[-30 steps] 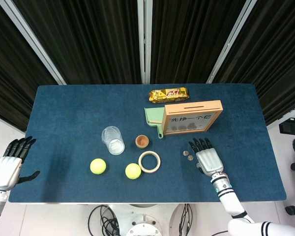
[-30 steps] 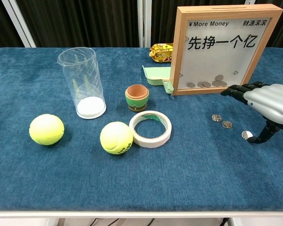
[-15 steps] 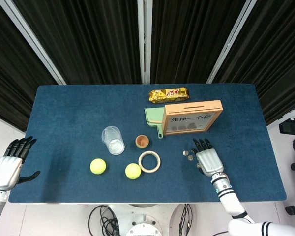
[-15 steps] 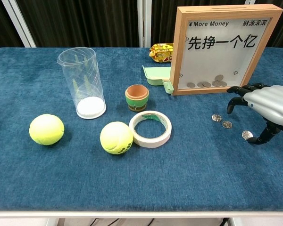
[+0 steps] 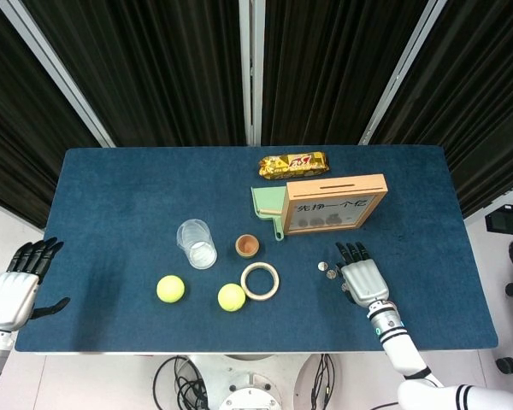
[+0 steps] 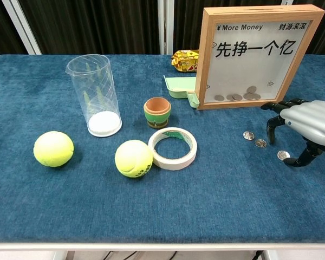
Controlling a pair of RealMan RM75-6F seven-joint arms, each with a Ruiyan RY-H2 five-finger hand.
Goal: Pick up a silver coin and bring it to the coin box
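Observation:
Three silver coins lie on the blue cloth in front of the coin box (image 6: 254, 54): one (image 6: 248, 135), a second (image 6: 260, 143) and a third (image 6: 283, 155). The box is a wooden frame with a clear front, and several coins rest inside it. My right hand (image 6: 309, 127) hovers just right of the coins with only its index finger bent down and its thumb tip beside the third coin. It holds nothing. In the head view the right hand (image 5: 362, 278) sits right of two coins (image 5: 327, 271), below the box (image 5: 334, 205). My left hand (image 5: 17, 282) hangs open off the table's left edge.
A clear plastic cup (image 6: 95, 95), two tennis balls (image 6: 53, 148) (image 6: 133, 158), a tape roll (image 6: 173, 148) and a small clay pot (image 6: 157, 111) occupy the table's middle. A green scoop (image 6: 181, 86) and a snack packet (image 6: 185, 59) lie left of and behind the box.
Only the right hand's index finger has curled from stretched forward to pointing down, and the hand has drawn back slightly. The coins and the left hand have not moved.

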